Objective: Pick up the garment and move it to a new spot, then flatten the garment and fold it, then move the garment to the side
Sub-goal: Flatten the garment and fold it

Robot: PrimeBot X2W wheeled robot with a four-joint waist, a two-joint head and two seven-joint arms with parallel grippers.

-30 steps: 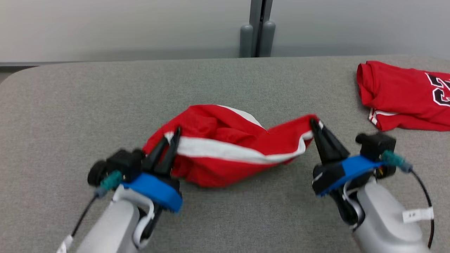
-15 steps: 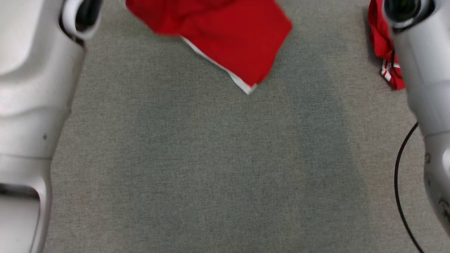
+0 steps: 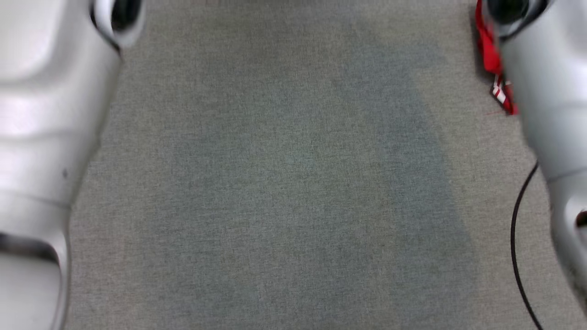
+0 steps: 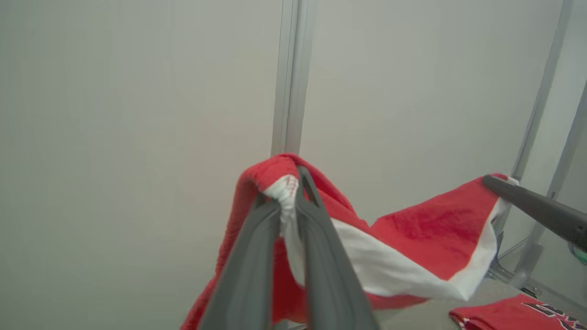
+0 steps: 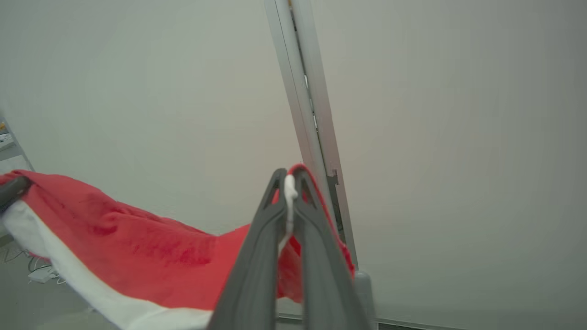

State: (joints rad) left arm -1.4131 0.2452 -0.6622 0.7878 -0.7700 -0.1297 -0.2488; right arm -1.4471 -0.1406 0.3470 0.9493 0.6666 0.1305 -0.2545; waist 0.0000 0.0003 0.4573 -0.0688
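Above the bench (image 3: 293, 183): red garment (image 4: 426, 229) airborne, slung between both grippers.
A second ago it lay bunched on the bench; now it hangs clear against the wall (image 4: 137, 137), so we judge pick-up done, relocation under way. Head camera has tipped down meanwhile. Left gripper (image 4: 286, 188) is pinched shut on one white-banded corner, right gripper (image 5: 289, 178) clamped on the other; cloth sags between them.
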